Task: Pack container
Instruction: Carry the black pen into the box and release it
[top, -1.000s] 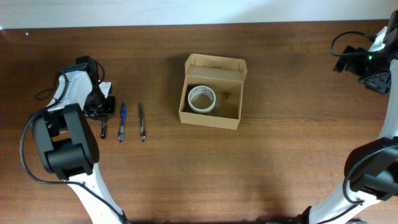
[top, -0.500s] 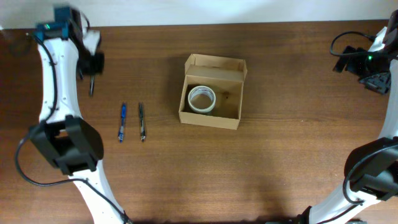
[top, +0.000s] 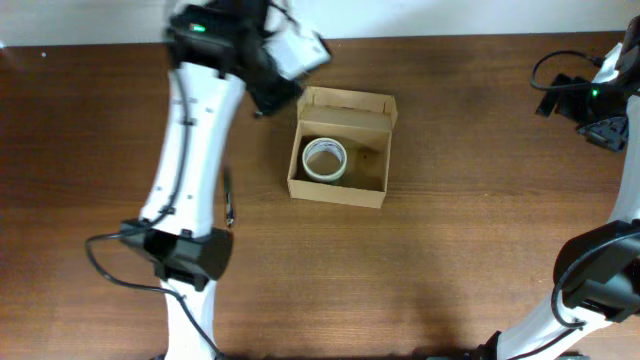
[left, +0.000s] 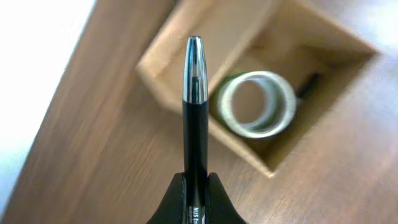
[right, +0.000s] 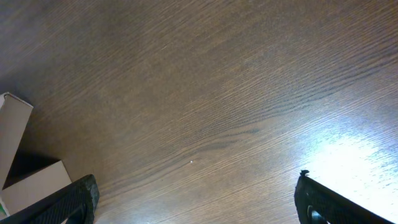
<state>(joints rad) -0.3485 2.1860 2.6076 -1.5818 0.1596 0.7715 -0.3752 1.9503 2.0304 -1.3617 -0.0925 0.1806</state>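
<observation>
Clamping a slim black plastic pen with a silver metal tip (left: 194, 124), the left gripper (left: 196, 186) has both fingers pressed onto the barrel, and the tip points away from the wrist camera. From above, the left gripper (top: 265, 95) is blurred. It hangs near the far edge of the brown wooden table (top: 450, 260), just beside the far left corner of the small rectangular tan cardboard box (top: 338, 192).

The box sits about midway between the left and right edges, nearer the far edge, with its lid flap open on the far side. A ring-shaped roll of pale tape (top: 324, 159) lies flat in its left half; the left wrist view shows the same roll (left: 283, 121) inside the box (left: 186, 56).

A thin dark pen (top: 230, 210) lies on the wood towards the left edge, partly hidden by the arm.

The right gripper (top: 603, 128) is near the far right corner. In its wrist view the right gripper (right: 196, 205) has its fingers spread wide with nothing between them, above bare wood.
</observation>
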